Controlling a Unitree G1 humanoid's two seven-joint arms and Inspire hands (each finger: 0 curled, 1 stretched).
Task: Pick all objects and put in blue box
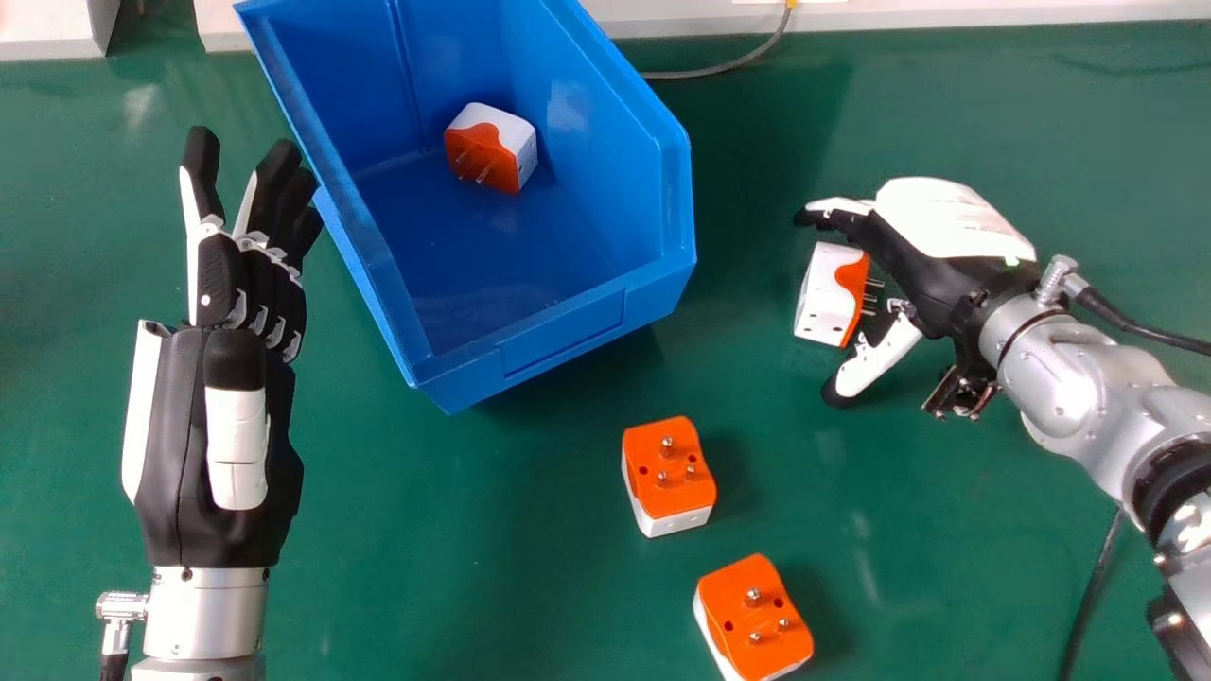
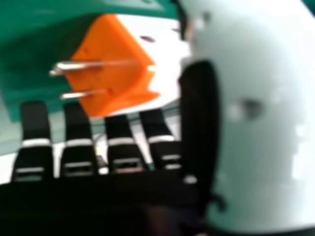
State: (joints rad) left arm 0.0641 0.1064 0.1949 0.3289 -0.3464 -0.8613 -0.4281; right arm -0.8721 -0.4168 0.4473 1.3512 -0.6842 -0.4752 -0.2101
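Your right hand [image 1: 922, 274] is loosely open, thumb [image 1: 878, 362] and fingers [image 2: 37, 120] straddling the adapter [image 1: 821, 295] on the counter [image 1: 530, 549], gripping nothing. The prongs [image 2: 81, 65] face your palm; squeeze evenly, then lift clear before crossing leftward to the blue box [image 1: 568, 326]. Leave 2 others [image 1: 670, 473] [image 1: 754, 619] undisturbed.

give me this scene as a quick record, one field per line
surface: green table
container: blue box
in box: boxed adapter, orange and white
loose, prongs up: middle adapter; near adapter
loose, prongs sideways: side adapter, between thumb and fingers of right robot hand
right grip: open, contact unclear
left robot hand: open, left of box
still to box: three adapters
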